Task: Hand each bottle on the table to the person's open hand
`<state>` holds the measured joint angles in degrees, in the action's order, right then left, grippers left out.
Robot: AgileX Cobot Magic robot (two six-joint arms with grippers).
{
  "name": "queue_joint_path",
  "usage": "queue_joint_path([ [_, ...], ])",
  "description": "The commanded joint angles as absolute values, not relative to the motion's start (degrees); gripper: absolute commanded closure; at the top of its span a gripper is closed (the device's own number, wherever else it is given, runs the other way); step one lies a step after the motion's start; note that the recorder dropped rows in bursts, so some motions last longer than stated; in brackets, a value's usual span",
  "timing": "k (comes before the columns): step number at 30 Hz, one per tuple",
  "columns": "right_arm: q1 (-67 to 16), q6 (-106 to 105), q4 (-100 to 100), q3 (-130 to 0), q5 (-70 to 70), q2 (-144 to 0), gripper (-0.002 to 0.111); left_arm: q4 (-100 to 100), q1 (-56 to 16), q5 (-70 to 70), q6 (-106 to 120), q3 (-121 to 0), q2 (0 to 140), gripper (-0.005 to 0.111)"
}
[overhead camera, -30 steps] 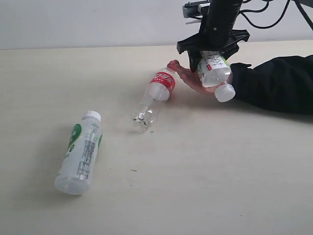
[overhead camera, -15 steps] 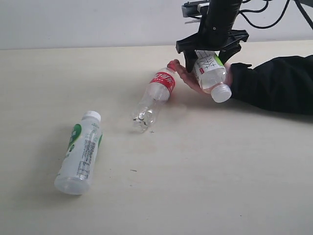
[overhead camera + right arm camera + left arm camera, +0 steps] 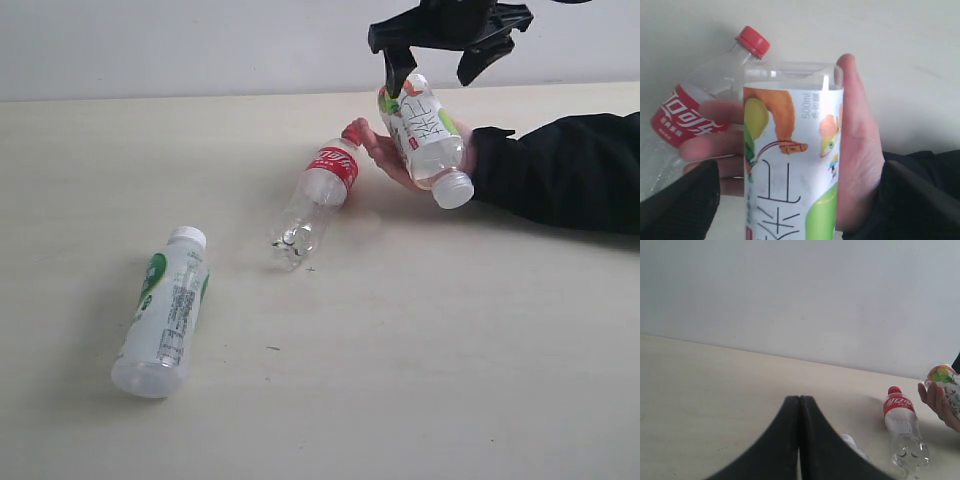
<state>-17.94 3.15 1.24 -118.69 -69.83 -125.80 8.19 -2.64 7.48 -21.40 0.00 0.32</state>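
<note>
The fruit-label bottle (image 3: 428, 135) lies across the person's open hand (image 3: 383, 155), cap toward the front; the right wrist view shows this bottle (image 3: 790, 160) resting on the palm (image 3: 857, 150). My right gripper (image 3: 430, 68) hangs open just above it, fingers apart from its sides. The red-label bottle (image 3: 320, 190) lies on the table (image 3: 420, 350) with its red cap by the hand's fingertips. A white-green bottle (image 3: 165, 310) lies at the front left. My left gripper (image 3: 800, 400) is shut and empty, well above the table, with the red-label bottle (image 3: 902, 425) in its view.
A black sleeve (image 3: 570, 170) reaches in along the table from the right. A pale wall (image 3: 180, 45) runs behind the table's far edge. A few dark specks (image 3: 272, 348) mark the tabletop.
My right gripper has let go of the fruit-label bottle and risen off it. The bottle now rests in the hand. The other two bottles have not moved.
</note>
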Motion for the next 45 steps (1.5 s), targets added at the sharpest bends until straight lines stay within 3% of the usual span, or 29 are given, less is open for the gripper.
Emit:
queue_joint_path([
  [1,-17.93,0.0,4.88,-118.88,-69.96,-121.68,0.033,8.38,-2.86,7.22,-21.36,0.0,0.0,0.107],
  [3,-17.93,0.0,5.03,-118.16,-69.96,-119.08,0.049,8.38,-2.86,7.22,-21.36,0.0,0.0,0.107],
  [7,-17.93,0.0,3.78,-113.14,-69.96,-112.23,0.101,8.38,-2.86,7.22,-21.36,0.0,0.0,0.107],
  [8,-17.93,0.0,3.59,-111.11,-69.96,-109.97,0.108,8.38,-2.86,7.22,-21.36,0.0,0.0,0.107],
  [15,-17.93,-3.38,8.14,-89.15,-59.97,-89.98,0.107,8.38,-2.86,7.22,-21.36,0.0,0.0,0.107],
  [27,-17.93,-18.6,25.22,-36.55,-26.09,-48.7,0.107,8.38,-2.86,7.22,-21.36,0.0,0.0,0.107],
  [38,-17.93,-57.44,68.9,-11.56,-17.79,-23.58,0.107,8.38,-2.86,7.22,-21.36,0.0,0.0,0.107],
  [45,-17.93,-61.6,74.0,-9.02,-20.5,-17.69,0.107,8.38,-2.86,7.22,-21.36,0.0,0.0,0.107],
])
